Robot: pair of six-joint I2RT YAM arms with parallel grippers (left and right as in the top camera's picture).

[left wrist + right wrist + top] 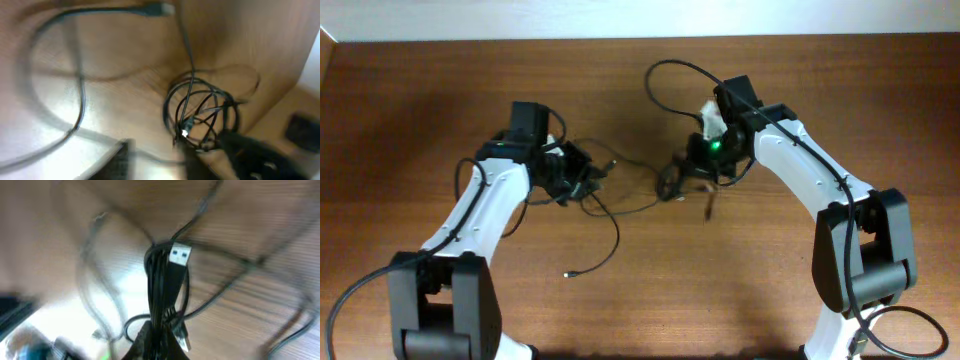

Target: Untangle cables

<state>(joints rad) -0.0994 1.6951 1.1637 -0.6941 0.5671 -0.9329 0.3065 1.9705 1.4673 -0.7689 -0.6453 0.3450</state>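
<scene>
**A:** Overhead view first, nearest edge. What lies loose?

**B:** At about 6 o'clock on the brown wooden table (410, 90) a small plug end (567, 274) lies alone. It is the tail of one of the thin black flexible cables (617, 238), and the strand curves up toward 12 o'clock to the left claw (582, 184).

**A:** Is that claw grasping it?

**B:** I cannot tell. The left wrist view is smeared and shows a long looping cord and a knotted coil (200, 120) of cord on the wood just ahead.

**A:** And farther back?

**B:** Toward 1 o'clock from the table's middle, the right claw (682, 178) is clenched on a bunched hank. In the right wrist view the hank stands up from the claw, with a flat silver plug at its top. Fine strands run across the wood between the two claws.

**A:** How will the cord handle?

**B:** Light, limp and slick, I judge. It won't hold a shape, and it may slide through a pinch taken mid-loop. The better hold is on a moulded plug or the cord just behind it. Hard pulling would likely tighten the knot, so feeding the plug back through the loops looks safer.
</scene>
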